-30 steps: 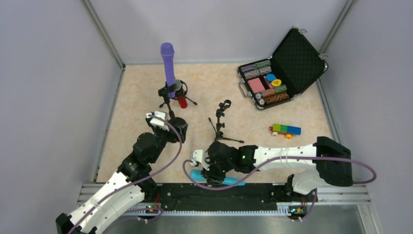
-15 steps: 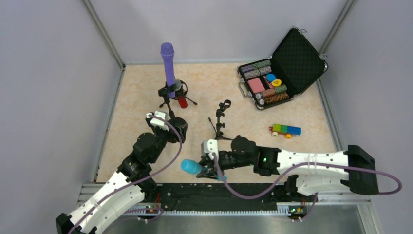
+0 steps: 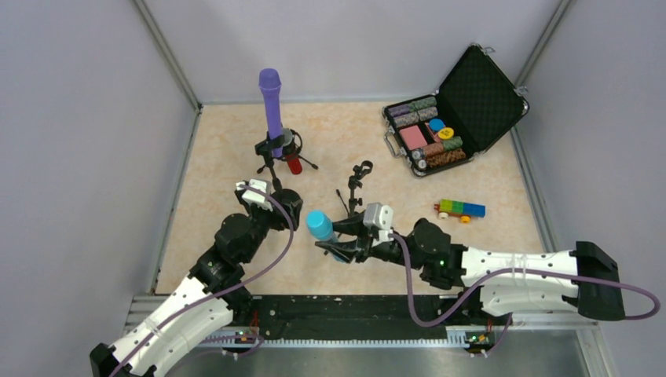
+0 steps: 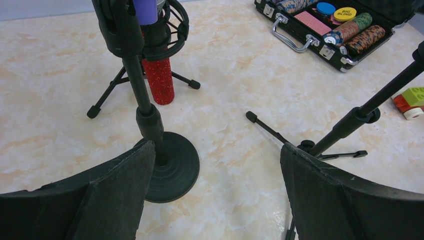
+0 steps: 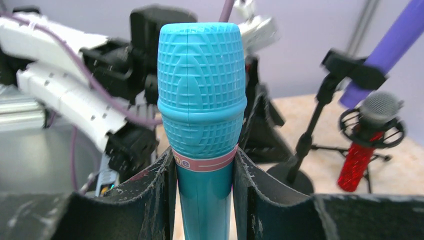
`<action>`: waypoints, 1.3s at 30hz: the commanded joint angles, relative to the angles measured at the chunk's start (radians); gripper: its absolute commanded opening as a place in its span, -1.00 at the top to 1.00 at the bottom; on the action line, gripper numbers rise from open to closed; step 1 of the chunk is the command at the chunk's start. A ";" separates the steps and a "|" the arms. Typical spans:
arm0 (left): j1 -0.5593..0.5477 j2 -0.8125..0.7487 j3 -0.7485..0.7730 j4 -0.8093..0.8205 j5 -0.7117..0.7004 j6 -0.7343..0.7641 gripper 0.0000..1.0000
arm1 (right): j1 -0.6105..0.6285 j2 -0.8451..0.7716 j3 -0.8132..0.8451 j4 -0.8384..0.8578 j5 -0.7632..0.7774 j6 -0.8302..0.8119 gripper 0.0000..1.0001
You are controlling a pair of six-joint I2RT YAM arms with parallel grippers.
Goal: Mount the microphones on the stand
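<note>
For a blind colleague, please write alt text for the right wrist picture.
A light blue microphone fills the centre, clamped in the right gripper. Behind it, blurred: the left arm, a purple microphone and a red microphone in a stand.

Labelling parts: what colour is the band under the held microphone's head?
Pink band; the right wrist view shows it best.

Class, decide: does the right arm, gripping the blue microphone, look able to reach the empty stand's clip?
Probably yes: the right gripper holds the blue microphone just beside the empty stand, nothing between them.
</note>
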 commanded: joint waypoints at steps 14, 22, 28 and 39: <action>0.000 -0.010 -0.004 0.054 0.040 0.033 -0.98 | -0.135 0.019 0.267 0.145 0.060 0.031 1.00; -0.001 0.017 0.004 0.163 0.380 0.253 -0.97 | -0.280 0.020 0.376 0.054 -0.122 0.132 1.00; -0.001 0.196 0.115 0.239 0.540 0.294 -0.98 | -0.488 0.003 0.372 0.072 -0.256 0.367 1.00; -0.015 0.565 0.372 0.391 0.674 0.232 -0.93 | -0.689 -0.075 0.398 -0.101 -0.272 0.456 1.00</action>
